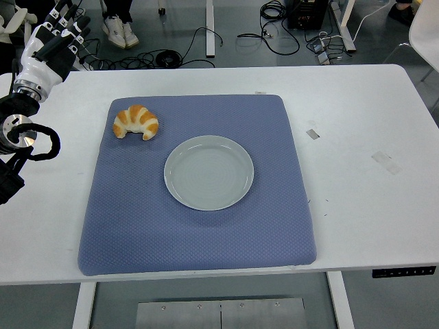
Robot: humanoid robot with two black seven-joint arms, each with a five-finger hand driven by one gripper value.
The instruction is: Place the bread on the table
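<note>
A golden croissant lies on the blue mat near its far left corner, left of and behind the empty grey plate. My left hand is at the table's far left corner, well left of and behind the croissant. Its fingers are stretched out and hold nothing. The left arm runs down the picture's left edge. The right arm is out of view.
The white table has bits of tape at the right and near the mat's right edge. Cables and table legs lie on the floor beyond the far edge. A person's white shoes show at the top left.
</note>
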